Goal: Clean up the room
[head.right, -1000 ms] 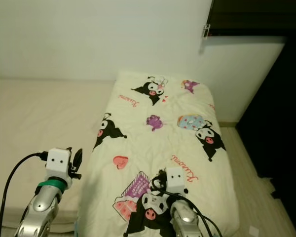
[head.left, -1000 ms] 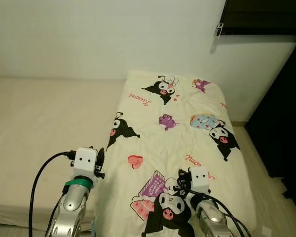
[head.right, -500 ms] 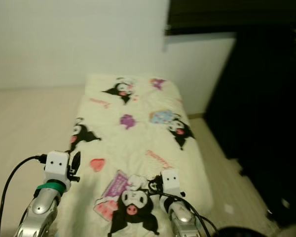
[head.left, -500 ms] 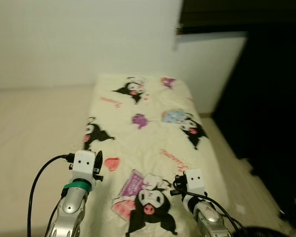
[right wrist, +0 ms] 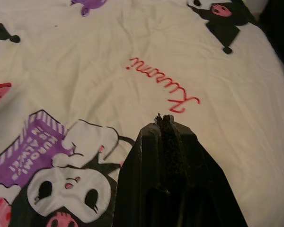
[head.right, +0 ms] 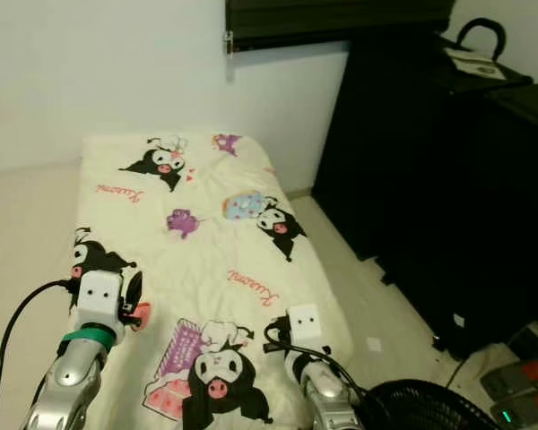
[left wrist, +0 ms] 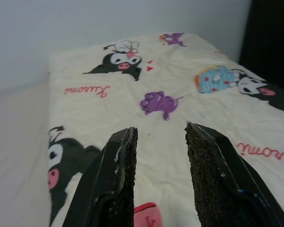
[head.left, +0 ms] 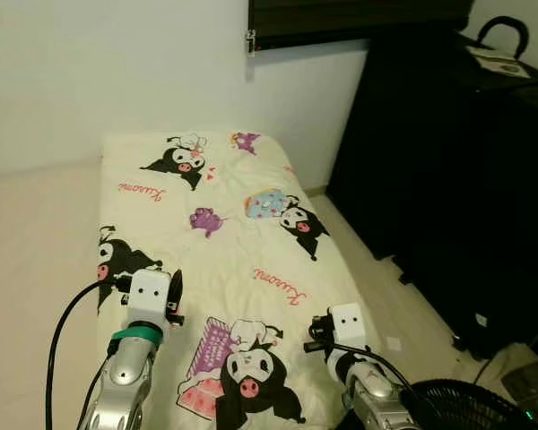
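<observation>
A bed (head.left: 224,260) w/ a cream cartoon-print blanket (head.left: 251,233) ran from the white wall (head.left: 117,72) toward the robot; a plain cream mattress (head.left: 27,242) lay beside it on the left. Left claw (left wrist: 158,142) hovered over the blanket's left part, fingers (left wrist: 120,161) parted w/ a clear gap, holding nothing. Right claw (right wrist: 164,124) hung over the blanket's near end, above the red script, fingers pressed together, empty. A tall black cabinet (head.left: 448,170) stood right of the bed, w/ a black fan (head.left: 471,408) on the floor near the right arm and a power strip (head.right: 520,385) at the corner.
</observation>
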`<state>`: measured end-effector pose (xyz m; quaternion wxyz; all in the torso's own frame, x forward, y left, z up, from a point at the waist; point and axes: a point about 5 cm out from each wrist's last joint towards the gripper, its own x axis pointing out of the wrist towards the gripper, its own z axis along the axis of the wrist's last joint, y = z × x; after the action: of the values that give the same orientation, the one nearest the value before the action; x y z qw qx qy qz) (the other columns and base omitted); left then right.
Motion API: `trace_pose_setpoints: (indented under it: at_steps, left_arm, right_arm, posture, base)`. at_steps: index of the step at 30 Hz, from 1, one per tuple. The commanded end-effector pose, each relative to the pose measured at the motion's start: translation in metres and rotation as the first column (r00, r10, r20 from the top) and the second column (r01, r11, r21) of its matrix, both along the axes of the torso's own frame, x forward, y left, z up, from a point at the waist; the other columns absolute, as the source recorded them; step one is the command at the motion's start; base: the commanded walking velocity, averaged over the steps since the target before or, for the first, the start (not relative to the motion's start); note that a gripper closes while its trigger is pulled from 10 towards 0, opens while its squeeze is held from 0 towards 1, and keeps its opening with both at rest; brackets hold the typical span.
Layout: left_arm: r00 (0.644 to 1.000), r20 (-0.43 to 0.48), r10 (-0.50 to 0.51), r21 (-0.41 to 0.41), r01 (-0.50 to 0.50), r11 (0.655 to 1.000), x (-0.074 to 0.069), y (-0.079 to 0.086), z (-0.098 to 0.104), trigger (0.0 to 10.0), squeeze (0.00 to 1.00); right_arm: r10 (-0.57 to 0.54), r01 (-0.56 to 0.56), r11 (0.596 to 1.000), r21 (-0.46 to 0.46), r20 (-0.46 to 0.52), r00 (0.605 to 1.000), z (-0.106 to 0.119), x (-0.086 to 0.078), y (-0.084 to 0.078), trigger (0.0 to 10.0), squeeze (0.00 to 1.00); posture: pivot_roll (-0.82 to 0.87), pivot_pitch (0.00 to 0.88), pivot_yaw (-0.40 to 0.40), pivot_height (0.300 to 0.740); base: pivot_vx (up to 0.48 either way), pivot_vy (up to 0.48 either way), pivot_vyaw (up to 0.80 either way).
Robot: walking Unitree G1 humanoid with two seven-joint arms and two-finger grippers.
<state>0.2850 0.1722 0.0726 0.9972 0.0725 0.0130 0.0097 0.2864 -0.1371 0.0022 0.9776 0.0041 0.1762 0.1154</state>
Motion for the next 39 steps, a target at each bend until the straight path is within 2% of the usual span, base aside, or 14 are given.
trace_pose_setpoints:
  at_steps: [1, 8, 30, 34, 39]
  left_arm:
    - [0.999, -0.03, 0.014, -0.001, -0.014, 1.0, -0.0037, 0.0024, -0.0065, 10.0, 0.0]
    - [1.0, -0.03, 0.007, -0.008, -0.008, 1.0, -0.0034, 0.0013, -0.0061, 10.0, 0.0]
    - [1.0, -0.027, -0.007, -0.008, 0.007, 1.0, -0.0062, -0.0012, -0.0064, 10.0, 0.0]
    - [0.999, -0.03, -0.043, 0.0, 0.043, 0.999, -0.008, -0.0028, -0.0054, 10.0, 0.0]
    - [0.998, -0.052, -0.027, 0.008, 0.027, 1.0, -0.0095, -0.0007, -0.0067, 10.0, 0.0]
  right_arm:
    - [-0.013, 0.013, 1.0, 0.004, -0.04, 0.999, -0.0071, -0.0055, -0.0025, 10.0, 0.0]
    - [-0.015, 0.015, 1.0, 0.006, -0.042, 0.999, -0.007, -0.005, -0.0028, 10.0, 0.0]
    - [-0.014, 0.014, 1.0, 0.006, -0.05, 0.999, -0.0085, -0.0056, -0.002, 10.0, 0.0]
    - [-0.014, 0.014, 1.0, 0.009, -0.051, 0.999, -0.0089, -0.0062, -0.0015, 10.0, 0.0]
    - [-0.024, 0.025, 1.0, 0.013, -0.054, 0.998, -0.0098, -0.0069, -0.0023, 10.0, 0.0]
  posture:
    - [0.05, 0.0, 0.062, 0.74]
    - [0.05, 0.0, 0.062, 0.74]
    - [0.06, 0.0, 0.057, 0.74]
    - [0.06, 0.0, 0.057, 0.74]
    - [0.07, 0.0, 0.062, 0.74]
  base:
    - [0.0, 0.0, 0.0]
    - [0.0, 0.0, 0.0]
    - [0.0, 0.476, 0.0]
    - [0.0, 0.0, 0.0]
    - [0.0, -0.449, 0.0]
